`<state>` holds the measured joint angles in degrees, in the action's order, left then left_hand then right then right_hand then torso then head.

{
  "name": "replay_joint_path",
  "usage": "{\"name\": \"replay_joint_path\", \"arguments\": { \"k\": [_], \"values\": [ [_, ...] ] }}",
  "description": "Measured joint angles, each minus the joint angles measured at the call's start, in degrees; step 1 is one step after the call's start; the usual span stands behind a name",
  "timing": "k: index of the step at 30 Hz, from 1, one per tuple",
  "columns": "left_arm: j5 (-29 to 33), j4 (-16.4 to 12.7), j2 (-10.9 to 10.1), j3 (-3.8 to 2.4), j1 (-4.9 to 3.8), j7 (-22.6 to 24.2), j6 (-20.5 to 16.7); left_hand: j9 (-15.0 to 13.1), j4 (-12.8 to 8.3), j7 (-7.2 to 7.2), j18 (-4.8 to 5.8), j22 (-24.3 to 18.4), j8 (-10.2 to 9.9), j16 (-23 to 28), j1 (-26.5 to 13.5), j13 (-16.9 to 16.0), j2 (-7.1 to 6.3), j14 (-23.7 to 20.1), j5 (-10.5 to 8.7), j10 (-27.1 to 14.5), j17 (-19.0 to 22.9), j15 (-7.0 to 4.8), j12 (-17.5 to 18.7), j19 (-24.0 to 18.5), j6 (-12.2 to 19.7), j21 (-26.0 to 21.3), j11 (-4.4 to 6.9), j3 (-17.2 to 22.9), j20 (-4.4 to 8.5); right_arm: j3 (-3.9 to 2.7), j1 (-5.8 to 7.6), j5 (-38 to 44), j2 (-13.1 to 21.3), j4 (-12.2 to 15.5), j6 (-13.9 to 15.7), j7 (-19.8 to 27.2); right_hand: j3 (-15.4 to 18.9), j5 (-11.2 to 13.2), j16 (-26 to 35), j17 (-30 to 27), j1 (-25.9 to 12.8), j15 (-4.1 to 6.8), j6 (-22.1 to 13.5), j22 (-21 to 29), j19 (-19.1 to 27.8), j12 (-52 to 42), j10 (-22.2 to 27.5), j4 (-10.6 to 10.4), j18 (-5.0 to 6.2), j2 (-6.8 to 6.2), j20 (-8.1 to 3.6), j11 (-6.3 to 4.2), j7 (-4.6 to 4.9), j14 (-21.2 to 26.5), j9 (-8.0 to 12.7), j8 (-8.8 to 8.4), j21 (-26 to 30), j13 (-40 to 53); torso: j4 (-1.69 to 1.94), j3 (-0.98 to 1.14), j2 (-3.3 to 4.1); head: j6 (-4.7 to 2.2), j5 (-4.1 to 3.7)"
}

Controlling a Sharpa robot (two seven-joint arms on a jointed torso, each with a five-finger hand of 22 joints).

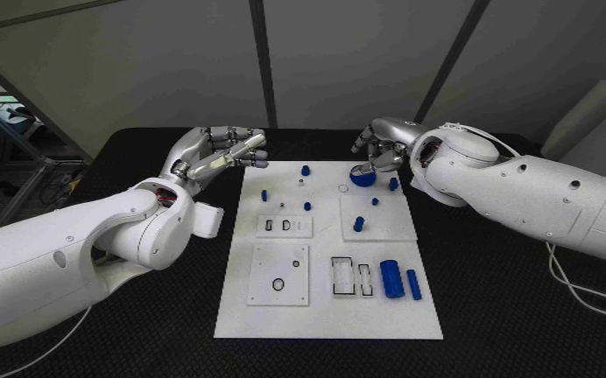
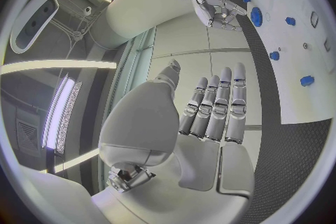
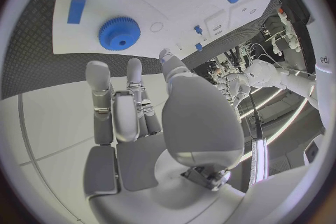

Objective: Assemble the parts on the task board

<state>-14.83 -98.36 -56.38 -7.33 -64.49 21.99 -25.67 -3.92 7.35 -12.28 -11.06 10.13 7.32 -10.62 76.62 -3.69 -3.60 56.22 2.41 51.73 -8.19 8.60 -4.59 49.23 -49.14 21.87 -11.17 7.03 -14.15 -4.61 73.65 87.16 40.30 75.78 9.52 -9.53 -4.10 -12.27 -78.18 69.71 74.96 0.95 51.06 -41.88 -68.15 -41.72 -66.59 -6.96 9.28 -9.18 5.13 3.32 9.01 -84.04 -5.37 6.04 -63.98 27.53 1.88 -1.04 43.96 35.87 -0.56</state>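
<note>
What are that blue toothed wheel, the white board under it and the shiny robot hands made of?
Blue gear: probably moulded or printed plastic, with a matte, even colour. Task board: likely smooth white plastic or painted sheet, flat, with a slight sheen. Left hand and right hand: silvery and reflective, so metal or metallised plastic; I cannot tell which.

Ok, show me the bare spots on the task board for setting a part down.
The task board is bare along its near edge, below the ring plate and the two blue cylinders. Its far end is crowded: the blue gear, small blue pegs, and the right hand above the gear.
</note>
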Motion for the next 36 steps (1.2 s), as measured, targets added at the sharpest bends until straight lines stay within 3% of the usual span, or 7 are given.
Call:
{"name": "replay_joint_path", "arguments": {
  "k": [2,3,6,9,14,23,36],
  "values": [
    [0.0,0.1,0.0,0.0,0.0,0.0,0.0,0.0,0.0,0.0,0.0,0.0,0.0,0.0,0.0,0.0,0.0,0.0,0.0,0.0,0.0,0.0,0.0,0.0,0.0,0.0,0.0,0.0,0.0,0.01,0.0,-0.2,0.0,-0.4,-1.3,-0.2,2.1,0.0,-1.2,1.7,1.8,0.0,-1.1,-1.0,-0.3,-6.5,1.3,-3.1,-0.08,-0.28,0.31,0.38,0.16,0.0,-0.1,0.88,-0.6,6.2,-0.01,0.02,0.0,0.15,-0.27],
    [0.0,0.1,0.0,0.0,0.0,0.0,0.0,0.0,0.0,0.0,0.01,0.0,0.0,0.0,0.0,0.0,0.0,0.0,0.0,0.0,0.0,0.0,0.0,0.0,0.0,0.0,0.0,0.0,0.0,0.01,0.0,-0.3,-0.1,-0.6,-1.9,-0.2,2.8,0.0,-1.6,2.4,2.8,0.0,-1.6,-1.5,-0.5,-9.9,1.4,-4.5,-0.88,-0.44,0.49,0.37,0.19,0.0,-0.1,1.28,-1.0,9.6,-0.01,0.04,0.0,0.25,-0.41],
    [0.0,0.2,0.1,0.0,0.0,0.0,0.1,0.0,0.0,0.0,0.01,0.0,0.0,0.0,0.0,0.0,0.0,0.0,0.0,0.0,0.0,0.0,0.0,0.0,0.0,0.0,0.0,0.0,0.0,0.03,0.0,-0.5,-0.5,-1.7,-3.4,-0.5,3.8,-0.3,-2.3,3.6,4.9,-0.15,-3.0,-2.2,-0.5,-15.3,2.0,-8.0,-0.87,-0.97,0.49,0.98,0.46,0.1,-0.1,2.4,-1.4,15.2,-0.01,0.04,0.01,0.4,-0.91],
    [0.0,0.3,0.1,0.0,0.0,0.0,0.1,0.0,0.0,0.0,0.01,0.0,0.0,0.0,0.0,0.0,0.0,0.0,0.0,0.0,0.0,0.0,0.0,0.0,0.0,0.0,0.0,0.0,0.0,0.03,0.0,-0.6,-0.9,-2.7,-4.3,-0.6,3.8,-0.5,-2.6,4.0,5.8,-0.34,-3.2,-2.5,-0.6,-16.6,2.0,-9.2,-0.86,-0.72,0.62,0.98,0.39,-0.1,-0.2,2.77,-1.4,16.5,-0.01,0.04,0.01,0.5,-1.25],
    [0.0,0.3,0.2,0.01,0.0,0.0,0.2,0.0,0.0,0.0,0.0,0.0,0.0,0.0,0.0,0.0,0.0,0.0,0.0,0.0,0.0,0.0,0.0,-0.2,0.0,0.0,0.0,0.0,-0.21,0.04,0.0,-0.6,-1.4,-4.5,-5.5,-0.8,3.5,-3.7,-3.1,4.8,6.5,-0.34,-3.2,-3.2,-0.9,-17.8,2.4,-9.5,-0.86,0.01,0.49,0.98,0.37,-0.1,-0.4,3.93,-2.1,17.8,-0.01,0.05,0.03,0.6,-1.68],
    [0.0,0.4,0.4,0.01,0.0,0.0,0.3,0.0,0.0,0.0,0.0,0.0,-0.2,0.0,0.1,0.0,0.61,0.0,0.0,0.0,-0.1,0.0,0.2,-0.2,0.0,0.0,0.0,0.0,-0.21,0.04,-0.01,-0.6,-2.3,-6.6,-6.4,-0.8,3.1,-5.8,-3.7,5.2,7.5,-0.34,-3.2,-4.3,-1.3,-20.0,1.9,-9.1,-0.84,1.08,0.49,0.89,0.37,-0.1,-0.5,4.98,-2.9,20.5,0.05,0.01,0.03,0.75,-1.92],
    [0.0,0.6,0.3,0.01,0.0,-0.1,0.3,0.0,0.0,0.0,0.0,0.0,-0.2,0.0,0.1,0.0,0.61,0.0,0.0,0.0,-0.1,0.0,0.2,-0.2,0.0,0.0,0.0,0.0,-0.2,0.04,-0.02,0.1,-3.2,-7.2,-8.8,-0.3,2.9,-6.2,-4.0,5.2,7.8,-0.34,-3.2,-4.8,-1.5,-20.8,1.4,-8.9,-0.84,1.37,0.69,0.98,0.34,-0.1,-0.6,5.36,-3.0,21.7,0.09,-0.03,0.04,1.43,-1.49]
  ]
}}
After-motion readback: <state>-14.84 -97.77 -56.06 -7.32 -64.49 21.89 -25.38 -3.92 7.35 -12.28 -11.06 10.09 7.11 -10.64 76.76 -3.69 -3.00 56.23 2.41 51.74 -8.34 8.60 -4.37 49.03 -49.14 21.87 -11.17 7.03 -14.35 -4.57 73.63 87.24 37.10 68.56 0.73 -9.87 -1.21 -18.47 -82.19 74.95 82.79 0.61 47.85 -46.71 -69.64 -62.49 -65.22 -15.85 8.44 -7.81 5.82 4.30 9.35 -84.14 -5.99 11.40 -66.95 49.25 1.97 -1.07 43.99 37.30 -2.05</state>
